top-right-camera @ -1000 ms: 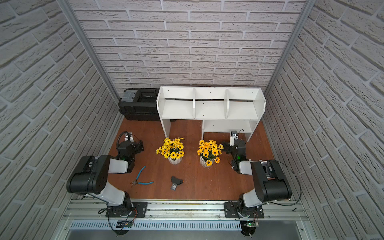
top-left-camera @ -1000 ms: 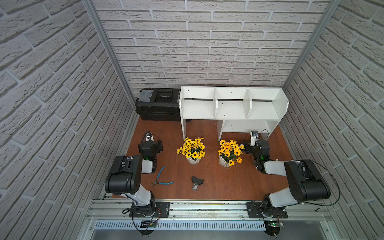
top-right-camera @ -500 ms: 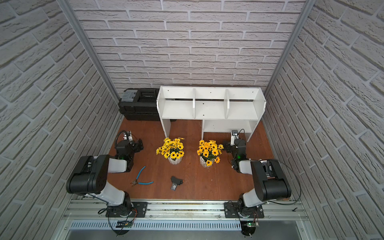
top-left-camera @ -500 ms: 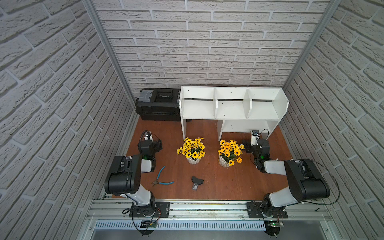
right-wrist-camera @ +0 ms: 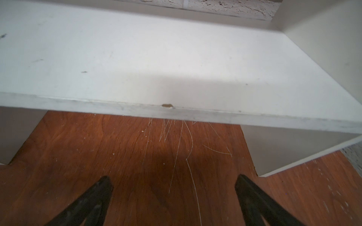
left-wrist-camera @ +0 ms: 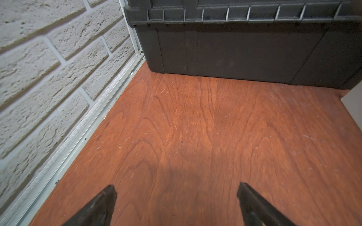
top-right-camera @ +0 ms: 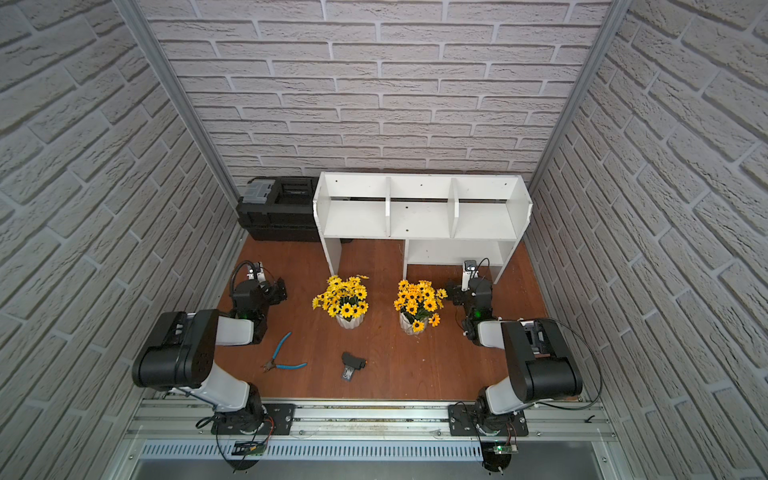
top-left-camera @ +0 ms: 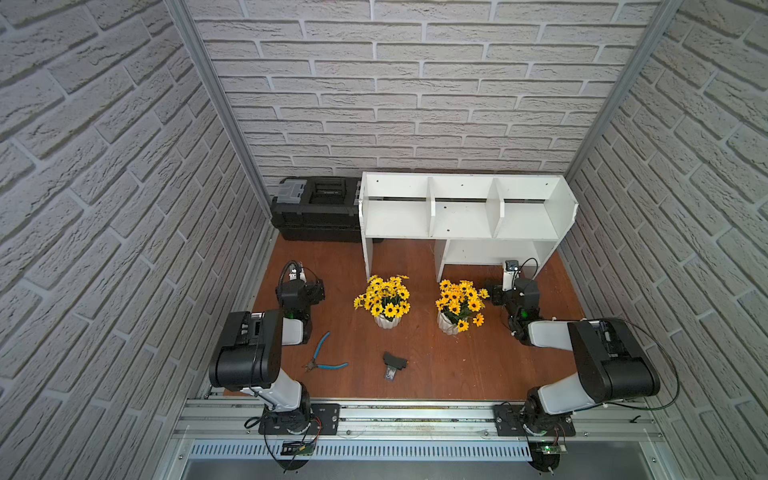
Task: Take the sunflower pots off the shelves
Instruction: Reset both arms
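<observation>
Nothing has shifted since a second ago. The left pot (top-left-camera: 386,321) and right pot (top-left-camera: 448,328) sit off the shelves (top-left-camera: 461,216), side by side on the bench (top-left-camera: 457,365) just in front. Both stand upright, long axis vertical, flowers up. The left tool (left-wrist-camera: 176,186) is spread, empty, facing the toolbox (left-wrist-camera: 235,49). The right tool (right-wrist-camera: 172,178) is spread, empty, facing the lower shelf.

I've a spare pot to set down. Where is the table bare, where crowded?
Bare wood: in front of the toolbox, and front right between the small black object and the right arm. Shelves hold nothing. Crowded: mid-table, left sunflower pot beside right sunflower pot; pliers front left.
</observation>
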Robot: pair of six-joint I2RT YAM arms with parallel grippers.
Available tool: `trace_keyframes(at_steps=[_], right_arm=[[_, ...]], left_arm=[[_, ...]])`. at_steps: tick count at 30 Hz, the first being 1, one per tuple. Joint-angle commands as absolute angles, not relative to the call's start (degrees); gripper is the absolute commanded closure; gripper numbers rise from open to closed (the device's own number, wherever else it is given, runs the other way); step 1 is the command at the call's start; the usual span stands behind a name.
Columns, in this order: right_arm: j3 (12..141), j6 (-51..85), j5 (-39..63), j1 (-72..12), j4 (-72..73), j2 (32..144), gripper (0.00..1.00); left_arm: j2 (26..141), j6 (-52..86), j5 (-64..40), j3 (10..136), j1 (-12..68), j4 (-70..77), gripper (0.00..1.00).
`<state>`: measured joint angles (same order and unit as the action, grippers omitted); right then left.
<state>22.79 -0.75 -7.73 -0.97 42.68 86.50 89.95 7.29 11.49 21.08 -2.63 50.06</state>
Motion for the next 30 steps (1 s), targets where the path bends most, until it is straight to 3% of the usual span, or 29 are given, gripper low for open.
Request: trace_keyframes(at_steps=[1, 30], right_arm=[[24.02, -0.19, -8.26, -0.78, 44.52, 86.57, 0.00], [23.73, -0.22, -8.26, -0.79, 44.91, 86.31, 0.00]], left_arm=[[89.69, 7.34, 11.14, 21.87, -2.94, 52.33, 0.02], [89.56, 7.21, 11.16, 21.70, -2.90, 52.61, 0.02]])
